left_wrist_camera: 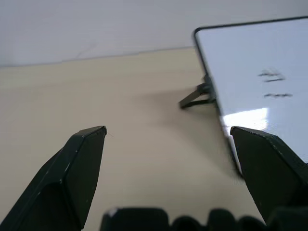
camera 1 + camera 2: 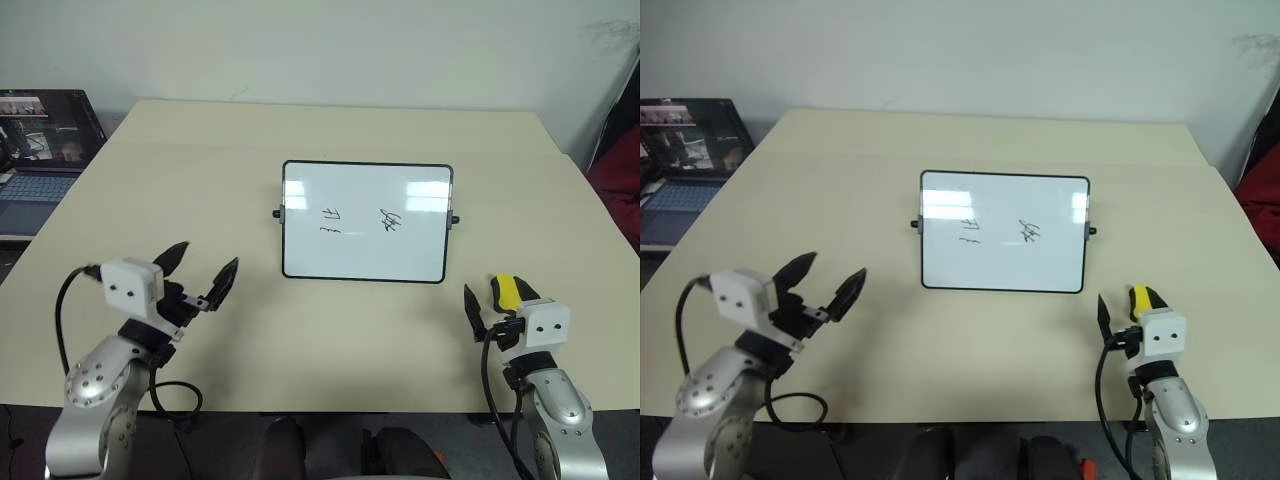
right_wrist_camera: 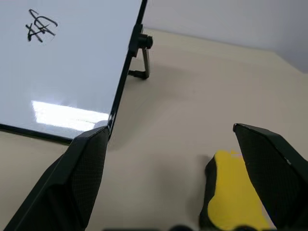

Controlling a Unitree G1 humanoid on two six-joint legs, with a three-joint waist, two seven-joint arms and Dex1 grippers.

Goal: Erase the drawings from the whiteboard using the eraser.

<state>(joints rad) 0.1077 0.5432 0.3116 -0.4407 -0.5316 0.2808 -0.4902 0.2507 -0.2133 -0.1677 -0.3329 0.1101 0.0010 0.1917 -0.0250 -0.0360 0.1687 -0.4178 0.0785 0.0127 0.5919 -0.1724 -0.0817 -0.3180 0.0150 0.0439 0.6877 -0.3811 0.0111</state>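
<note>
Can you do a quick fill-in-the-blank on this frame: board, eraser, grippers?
1. The whiteboard carries ___ groups of black drawings.
2. The yellow eraser lies between the fingers of the ___ gripper.
3. The left gripper is open and holds ___.
4. The whiteboard stands on a beige ___.

Missing words: two; right; nothing; table

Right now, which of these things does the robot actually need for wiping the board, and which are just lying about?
Needed for the job:
- whiteboard
- drawings, two scribble groups on it
- eraser, yellow, between the open right gripper fingers

Just lying about:
- laptop, beside the table
</note>
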